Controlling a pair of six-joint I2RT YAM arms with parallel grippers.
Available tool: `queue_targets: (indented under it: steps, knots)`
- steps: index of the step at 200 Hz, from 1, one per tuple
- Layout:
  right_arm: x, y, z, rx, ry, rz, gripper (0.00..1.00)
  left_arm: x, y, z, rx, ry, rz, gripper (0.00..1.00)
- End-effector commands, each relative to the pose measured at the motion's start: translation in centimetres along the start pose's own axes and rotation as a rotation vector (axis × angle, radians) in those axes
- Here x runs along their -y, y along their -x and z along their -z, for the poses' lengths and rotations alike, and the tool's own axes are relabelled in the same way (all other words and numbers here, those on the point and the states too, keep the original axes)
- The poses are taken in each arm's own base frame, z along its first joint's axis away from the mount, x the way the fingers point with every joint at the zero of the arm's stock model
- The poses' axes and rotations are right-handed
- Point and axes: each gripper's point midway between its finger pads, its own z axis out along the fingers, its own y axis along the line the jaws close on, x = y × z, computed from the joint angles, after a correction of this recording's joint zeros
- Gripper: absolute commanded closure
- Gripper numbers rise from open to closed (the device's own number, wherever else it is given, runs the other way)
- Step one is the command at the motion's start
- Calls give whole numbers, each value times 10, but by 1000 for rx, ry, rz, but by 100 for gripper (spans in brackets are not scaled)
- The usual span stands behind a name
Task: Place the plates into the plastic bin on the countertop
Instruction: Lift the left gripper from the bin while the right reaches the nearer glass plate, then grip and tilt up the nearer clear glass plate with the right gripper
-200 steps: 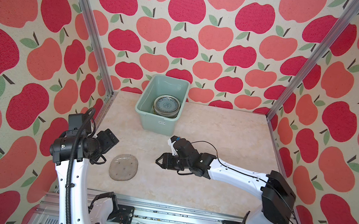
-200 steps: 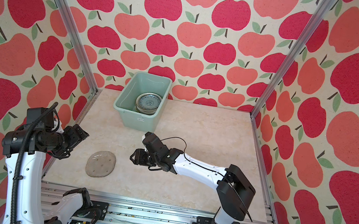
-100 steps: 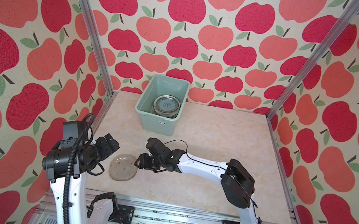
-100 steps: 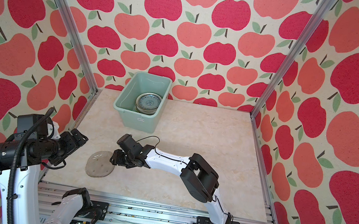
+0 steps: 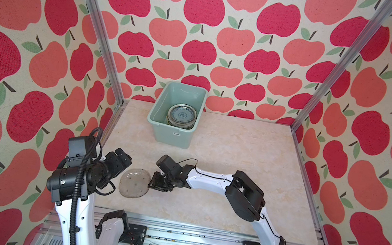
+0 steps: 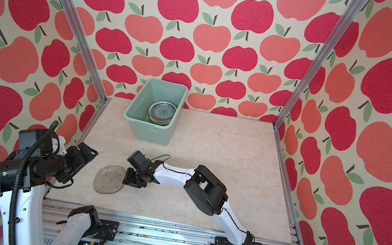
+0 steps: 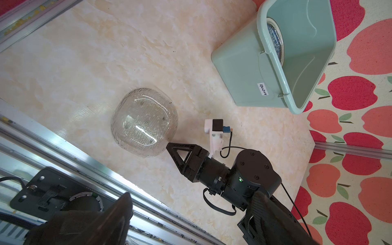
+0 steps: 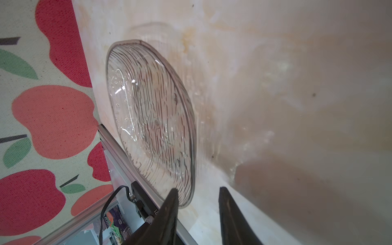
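A clear glass plate [image 5: 134, 182] [image 6: 109, 179] [image 7: 144, 122] [image 8: 148, 118] lies flat on the countertop [image 5: 236, 160] at the front left. My right gripper [image 5: 152, 184] [image 6: 128, 179] [image 8: 197, 189] is low at the plate's right edge, open, its jaws straddling the rim with a gap still showing. My left gripper [image 5: 122, 157] [image 6: 88, 150] [image 7: 192, 195] hovers left of the plate, wide open and empty. The mint-green plastic bin [image 5: 169, 132] [image 6: 147, 129] [image 7: 239, 70] stands at the back and holds a stack of plates [image 5: 181, 115] [image 6: 162, 112] topped by a blue-patterned one.
Apple-patterned walls with aluminium posts [image 5: 328, 77] close in the sides and back. A metal rail [image 5: 198, 239] runs along the front edge, close to the glass plate. The left wall is a short way beyond the plate.
My right arm has reached left across the counter to the glass plate's edge, and its jaws have narrowed around the rim. The left arm has only shifted slightly.
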Motion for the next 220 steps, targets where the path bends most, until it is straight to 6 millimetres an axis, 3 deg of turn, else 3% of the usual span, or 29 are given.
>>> queue_targets:
  steps: [1,54,57,62,107,132,174,220]
  knots:
    - [-3,0,-9,-32,25,-35,69,2,0,0,3,-18,16,10]
    - [-2,0,-22,-55,40,-64,75,2,1,0,11,-20,19,10]
    - [3,13,-19,-38,39,-83,76,2,1,0,12,-20,18,10]
    - [5,18,-18,-30,38,-94,77,2,1,0,12,-20,18,10]
    - [14,22,-18,-15,24,-129,91,4,1,-1,13,-29,16,10]
    - [21,25,-8,24,17,-148,96,7,3,-1,15,-42,8,10]
    - [26,19,36,64,7,-99,100,16,4,-2,1,-85,-28,11]
    - [51,17,121,104,-27,-2,100,39,-2,-9,-59,-230,-105,15]
